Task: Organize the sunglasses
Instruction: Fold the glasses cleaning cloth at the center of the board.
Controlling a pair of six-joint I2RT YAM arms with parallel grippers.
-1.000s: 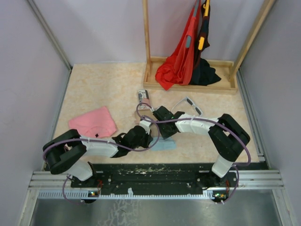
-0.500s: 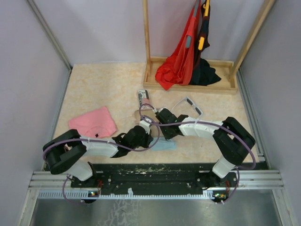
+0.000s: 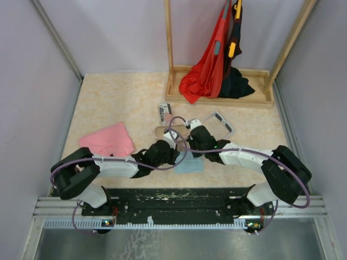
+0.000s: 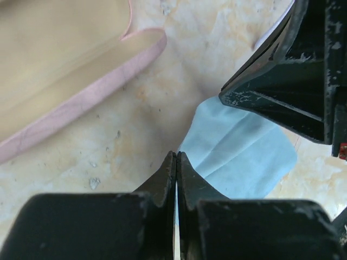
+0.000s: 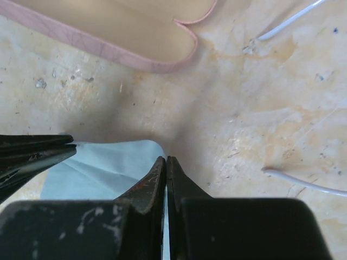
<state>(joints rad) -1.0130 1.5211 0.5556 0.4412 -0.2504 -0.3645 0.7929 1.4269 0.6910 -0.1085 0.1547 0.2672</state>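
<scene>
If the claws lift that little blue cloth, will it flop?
Likely yes: the blue cloth shows soft creases and is held up off the table at one edge, so it looks thin and limp. Seemingly very light, pinched by the left claw and right claw, it should sag between them.

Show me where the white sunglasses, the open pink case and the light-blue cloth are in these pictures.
white sunglasses (image 3: 217,122): top external view, middle of the frame.
open pink case (image 4: 54,54): left wrist view, beige inner lining.
light-blue cloth (image 4: 238,157): left wrist view, middle of the cloth.
</scene>
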